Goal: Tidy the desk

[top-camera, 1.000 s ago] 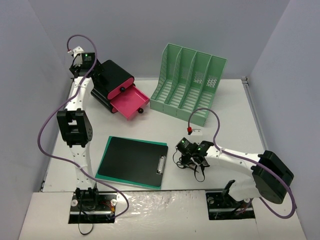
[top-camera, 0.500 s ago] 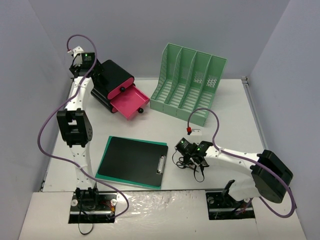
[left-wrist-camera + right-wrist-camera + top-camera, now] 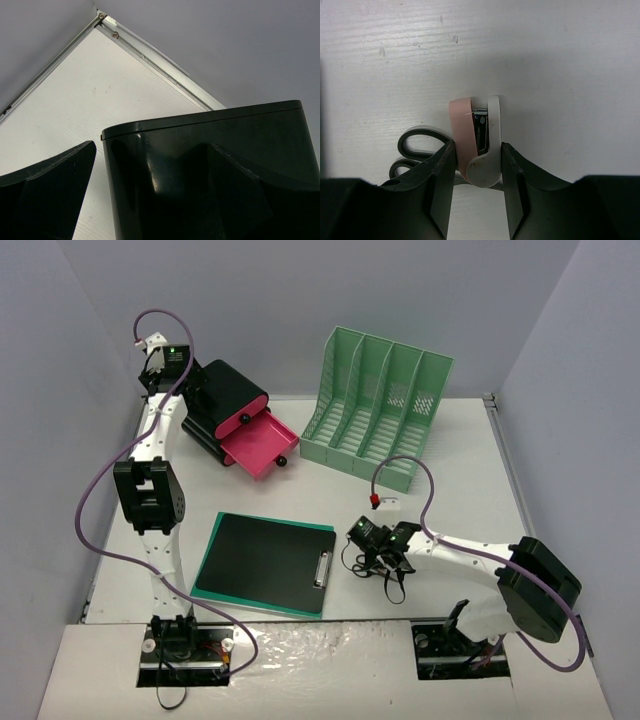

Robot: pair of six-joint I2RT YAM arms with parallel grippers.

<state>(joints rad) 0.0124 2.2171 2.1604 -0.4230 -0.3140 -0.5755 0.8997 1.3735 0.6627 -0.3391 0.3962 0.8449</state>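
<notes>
On the white desk, near its front, my right gripper is down low. In the right wrist view the right gripper is shut on a pink and white stapler, which lies on the desk surface. Black-handled scissors lie just left of the stapler. My left gripper is at the back left, at the black drawer box. In the left wrist view the left gripper stands open, with a corner of the black box between its jaws and a gap beside the left finger.
The box's pink drawer is pulled out toward the middle. A mint-green file rack stands at the back. A black clipboard on a green folder lies front centre, left of the right gripper. A metal rail edges the desk corner.
My right gripper has closed onto the stapler and shifted slightly to the left. The left arm has not moved.
</notes>
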